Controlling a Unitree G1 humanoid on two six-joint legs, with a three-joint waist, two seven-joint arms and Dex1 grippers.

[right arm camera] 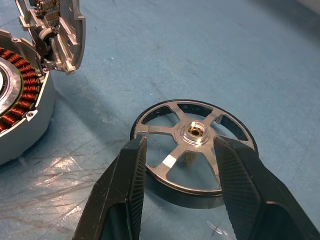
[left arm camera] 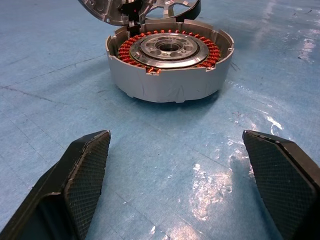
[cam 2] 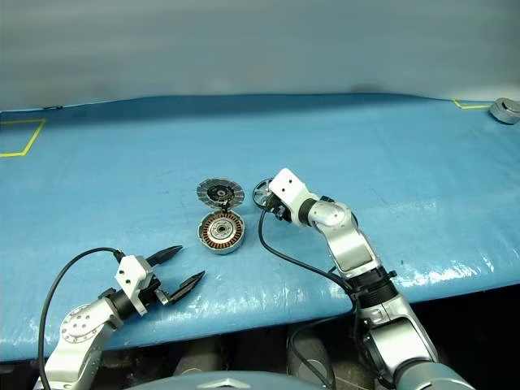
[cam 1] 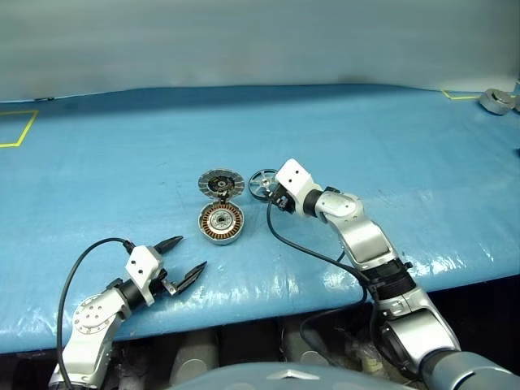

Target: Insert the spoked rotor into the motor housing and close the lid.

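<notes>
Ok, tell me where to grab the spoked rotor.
Probably across the hub of the spoked rotor, coming down from above: it lies flat on the table, and the gaps between spokes leave room for the right gripper fingers already poised there.

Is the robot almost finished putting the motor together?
Not yet. The hinged grey lid already stands open above the copper-wound metal housing. The right gripper straddles the black-rimmed silver spoked rotor, lying on the table. Lifting, inserting and closing remain.
</notes>
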